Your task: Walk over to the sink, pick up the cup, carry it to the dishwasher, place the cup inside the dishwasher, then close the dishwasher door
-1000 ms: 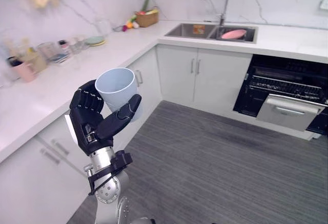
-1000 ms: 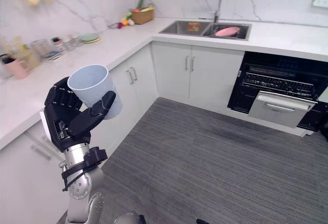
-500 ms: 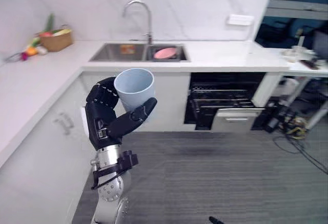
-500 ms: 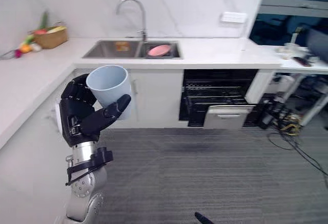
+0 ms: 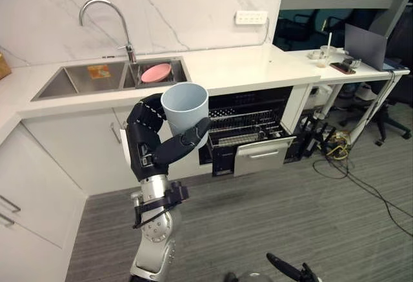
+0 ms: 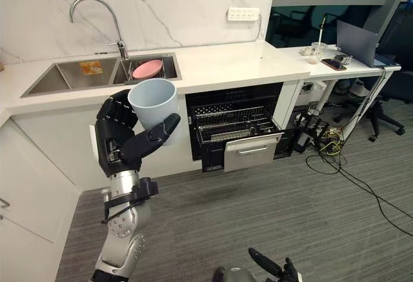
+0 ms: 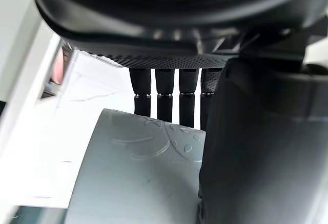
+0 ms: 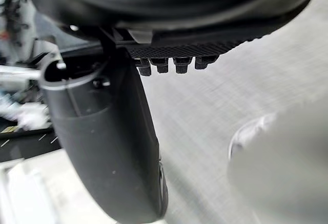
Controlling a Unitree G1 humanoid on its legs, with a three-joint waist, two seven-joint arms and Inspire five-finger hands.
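Pale blue plastic cup (image 5: 185,111) is held upright, mouth up, in the dark left hand (image 5: 150,146), which is raised in the near left of the scene. The fingers (image 7: 164,96) are wrapped round its far wall and the thumb is pressed across its near side. In the left wrist view the cup's embossed wall is seen lying against them. The dark right hand (image 8: 102,131) is seen low over the floor in its own wrist view; it is open.

Beyond the cup lies the grey striped floor (image 5: 290,211), which is judged to be crossed next. The black open dishwasher (image 5: 248,111) is set under the white stone counter (image 5: 245,62), farther off and to the right of the cup. Its wire rack (image 5: 242,124) shows in the opening above a silver front panel (image 5: 261,156) that stands out toward the room.

The coming move is judged to turn on this: the cup, with its long axis vertical, must be carried right and far, then lowered onto the rack. At the far left, the steel sink (image 5: 71,82) is seen with a pink bowl (image 5: 156,72) in it.
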